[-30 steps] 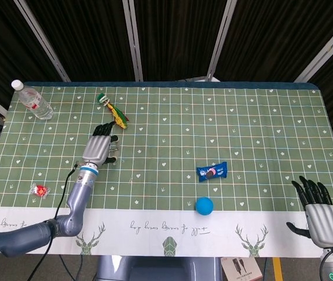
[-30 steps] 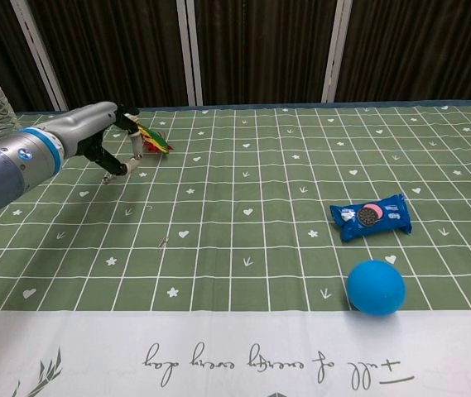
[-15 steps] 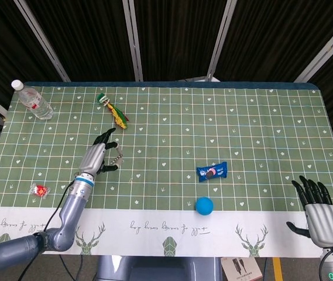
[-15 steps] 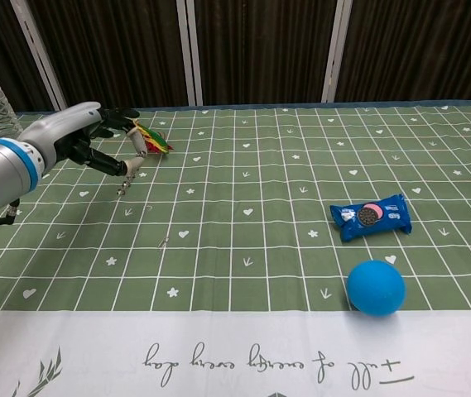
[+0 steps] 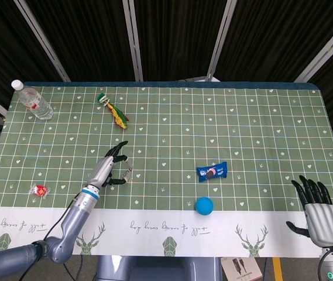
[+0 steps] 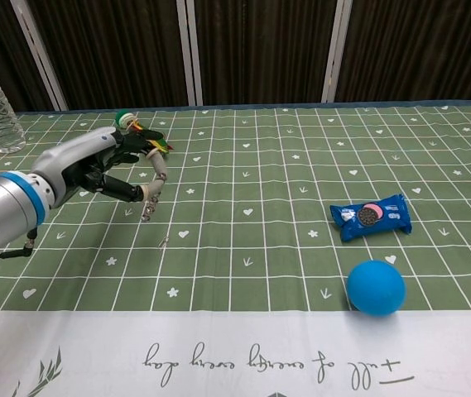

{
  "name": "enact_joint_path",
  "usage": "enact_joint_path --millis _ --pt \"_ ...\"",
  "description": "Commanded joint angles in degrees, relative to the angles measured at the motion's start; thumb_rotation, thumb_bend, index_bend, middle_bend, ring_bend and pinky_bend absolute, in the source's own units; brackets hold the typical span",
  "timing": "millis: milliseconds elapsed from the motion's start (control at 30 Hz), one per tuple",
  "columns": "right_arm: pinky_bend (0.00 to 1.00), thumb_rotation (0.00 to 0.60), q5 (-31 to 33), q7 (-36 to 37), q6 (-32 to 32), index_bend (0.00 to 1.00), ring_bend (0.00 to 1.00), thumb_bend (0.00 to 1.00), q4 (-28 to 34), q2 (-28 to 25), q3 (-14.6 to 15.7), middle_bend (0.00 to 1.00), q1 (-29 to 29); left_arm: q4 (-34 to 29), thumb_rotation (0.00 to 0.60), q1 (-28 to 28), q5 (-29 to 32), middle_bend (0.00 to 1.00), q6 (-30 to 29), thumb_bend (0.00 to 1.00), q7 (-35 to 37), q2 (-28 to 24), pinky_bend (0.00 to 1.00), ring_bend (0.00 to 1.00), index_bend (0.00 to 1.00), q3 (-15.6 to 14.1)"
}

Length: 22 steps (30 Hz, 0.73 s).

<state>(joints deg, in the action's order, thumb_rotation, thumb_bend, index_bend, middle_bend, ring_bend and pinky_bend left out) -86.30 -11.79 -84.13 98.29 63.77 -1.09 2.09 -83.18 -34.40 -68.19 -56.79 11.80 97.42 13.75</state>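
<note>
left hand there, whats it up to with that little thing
The left hand pinches a small metal clip-like object between thumb and finger, lifted above the green checked table. What the object is cannot be told. A toy fish and a water bottle lie further back; a blue cookie packet and a blue ball lie toward the right. The right hand hangs open at the table's near right corner.
</note>
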Motion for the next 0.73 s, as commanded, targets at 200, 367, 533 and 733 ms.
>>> enact_joint_path --millis 200,367,533,733 --pt "0.03 0.600 0.3 0.1 0.4 0.10 0.00 0.02 -0.1 0.0 -0.1 0.00 0.2 2.2 0.600 -0.7 -0.7 0.00 0.7 0.45 -0.2 2.1 0.00 0.00 0.63 -0.9" --pt "0.03 0.600 0.3 0.4 0.4 0.10 0.00 0.03 0.0 -0.2 0.0 0.00 0.1 3.3 0.600 -1.3 -0.6 0.00 1.2 0.45 0.0 3.2 0.00 0.00 0.63 -0.8" --pt "0.03 0.600 0.2 0.6 0.3 0.10 0.00 0.03 0.0 -0.3 0.0 0.00 0.1 4.3 0.600 -1.7 -0.6 0.00 1.3 0.45 -0.1 4.1 0.00 0.00 0.63 -0.6" --pt "0.03 0.600 0.2 0.7 0.3 0.10 0.00 0.03 0.1 -0.4 0.1 0.00 0.0 5.4 0.600 -2.1 0.0 0.00 1.7 0.45 -0.4 4.8 0.00 0.00 0.63 -0.2"
